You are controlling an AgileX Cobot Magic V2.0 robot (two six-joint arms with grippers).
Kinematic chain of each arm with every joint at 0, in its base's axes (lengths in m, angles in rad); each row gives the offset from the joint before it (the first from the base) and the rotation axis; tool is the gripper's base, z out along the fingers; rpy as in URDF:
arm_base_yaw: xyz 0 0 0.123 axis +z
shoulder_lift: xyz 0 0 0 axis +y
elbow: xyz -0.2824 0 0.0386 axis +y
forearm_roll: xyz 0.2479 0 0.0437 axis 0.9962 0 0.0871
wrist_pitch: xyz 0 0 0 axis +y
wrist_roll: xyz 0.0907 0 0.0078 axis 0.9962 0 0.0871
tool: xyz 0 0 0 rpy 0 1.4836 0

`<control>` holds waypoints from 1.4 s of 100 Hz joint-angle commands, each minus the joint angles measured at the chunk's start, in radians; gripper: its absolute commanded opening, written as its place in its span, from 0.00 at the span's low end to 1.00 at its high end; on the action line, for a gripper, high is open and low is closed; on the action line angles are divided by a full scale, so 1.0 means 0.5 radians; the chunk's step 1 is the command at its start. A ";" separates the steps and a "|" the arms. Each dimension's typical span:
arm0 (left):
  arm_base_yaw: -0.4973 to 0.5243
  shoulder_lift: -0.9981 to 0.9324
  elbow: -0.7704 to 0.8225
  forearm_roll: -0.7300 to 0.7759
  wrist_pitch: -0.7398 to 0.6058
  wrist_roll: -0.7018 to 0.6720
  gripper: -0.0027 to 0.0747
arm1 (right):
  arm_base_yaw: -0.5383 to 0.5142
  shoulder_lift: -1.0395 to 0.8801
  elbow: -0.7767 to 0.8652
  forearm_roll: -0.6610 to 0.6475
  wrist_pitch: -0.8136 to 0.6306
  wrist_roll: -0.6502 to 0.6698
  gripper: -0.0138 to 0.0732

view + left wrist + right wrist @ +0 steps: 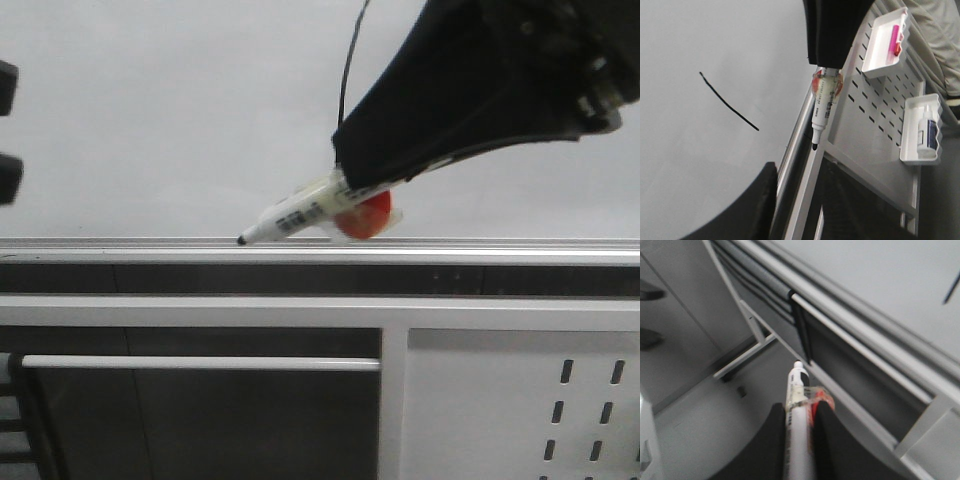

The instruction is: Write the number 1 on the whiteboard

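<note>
Nearest me, low in the front view, is the grey metal panel with its slotted holes at the lower right, and a pale rail running across the lower left. Just above runs the silver edge strip of the whiteboard, whose pale glossy face fills the upper half of the frame. The right fingers reach in from the upper right and pinch a white marker pen, which has an orange-red piece fixed around its barrel; the pen slants down to the left with its black tip right at the edge strip. In the left wrist view the number 1 shows as a thin, slightly curved black stroke in the left half of the frame, well apart from the pen tip. The left fingers show only as dark shapes at the far left edge; I cannot tell whether they are spread or together.
</note>
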 commanded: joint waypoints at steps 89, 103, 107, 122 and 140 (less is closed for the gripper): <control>-0.004 0.179 -0.149 0.255 0.081 -0.007 0.43 | 0.139 0.222 -0.525 0.260 0.174 -0.011 0.10; -0.004 0.179 -0.149 0.256 0.081 -0.004 0.43 | 0.169 0.222 -0.564 0.260 0.176 -0.015 0.10; -0.004 0.179 -0.149 0.259 0.100 -0.004 0.43 | 0.180 0.222 -0.564 0.260 0.176 -0.015 0.10; -0.004 0.179 -0.149 0.287 0.112 -0.004 0.43 | 0.196 0.225 -0.564 0.268 0.168 -0.015 0.10; -0.004 0.179 -0.149 0.287 0.091 -0.004 0.43 | 0.196 0.227 -0.564 0.281 0.154 -0.015 0.10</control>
